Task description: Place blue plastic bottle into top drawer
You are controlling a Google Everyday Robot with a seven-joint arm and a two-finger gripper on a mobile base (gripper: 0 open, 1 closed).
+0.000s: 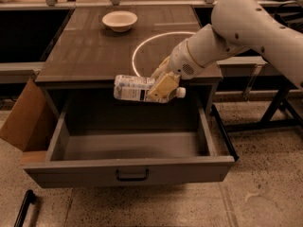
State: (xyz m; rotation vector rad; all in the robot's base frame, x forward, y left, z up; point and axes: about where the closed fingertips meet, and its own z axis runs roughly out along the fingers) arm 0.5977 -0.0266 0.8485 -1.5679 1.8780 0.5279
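Observation:
The blue plastic bottle (134, 88) lies on its side in the air, with a pale label and its white cap pointing right. My gripper (162, 83) is shut on the bottle near its cap end and holds it just in front of the cabinet top's front edge, above the back of the open top drawer (128, 151). The drawer is pulled out wide, its grey inside bare, with a dark bar handle (132, 176) at the centre of the front panel.
A white bowl (120, 20) stands at the back of the cabinet top (90, 51). A brown cardboard flap (26, 119) leans against the drawer's left side. A dark table frame (272, 108) stands to the right. A dark bar (23, 207) lies on the floor, lower left.

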